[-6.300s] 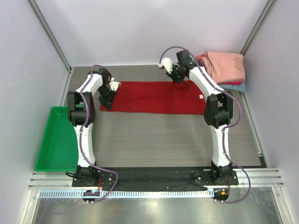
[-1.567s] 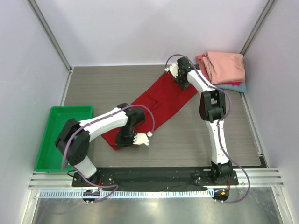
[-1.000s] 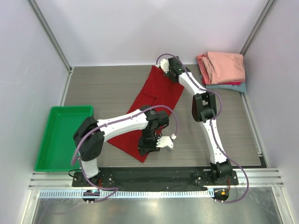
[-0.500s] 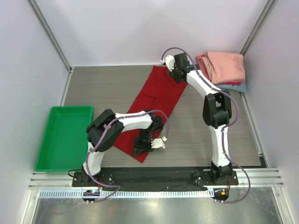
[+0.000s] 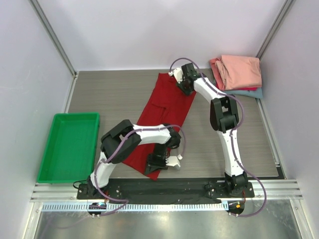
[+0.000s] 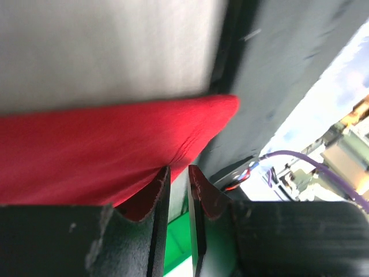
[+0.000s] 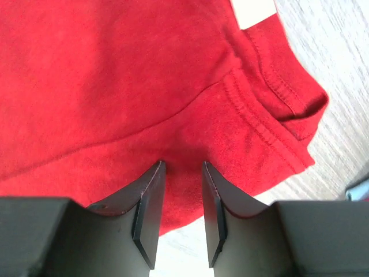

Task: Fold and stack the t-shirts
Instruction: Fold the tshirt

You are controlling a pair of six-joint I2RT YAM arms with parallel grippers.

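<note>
**Red shirt stretched between both claws, pile at far right corner**

Surroundings: A green tray [image 5: 70, 147] sat at the near left edge of the grey surface [image 5: 109, 94], well apart from the work. A pile of folded shirts [image 5: 241, 70] lay in the far right corner, salmon-pink on top with teal showing at the bottom edge. The right arm stood between that pile and the loose shirt. The left arm was folded low across the near middle of the surface, and its elbow and forearm covered part of the cloth's near left edge. A dark base strip [image 5: 164, 185] ran along the near edge.

Condition of item: The red shirt [image 5: 164, 112] lay flat as a long folded band. It ran diagonally from the far middle of the surface down to the near middle. A faint crease crossed its centre. The right wrist view showed a stitched hem and a white neck label [image 7: 252, 11] at the far end. The left wrist view showed the near corner tapering to a point beside the dark strip.

Position against the claws: The left claw [image 6: 177, 173] was at the near end of the shirt. Its jaws were drawn narrow, with red cloth gathered at the fingertips. The right claw [image 7: 180, 170] was at the far end, just inside the hem. Its jaws were slightly parted and pressed down, with the red cloth lying flat beneath them. The shirt lay clear of the pile and of the tray.
</note>
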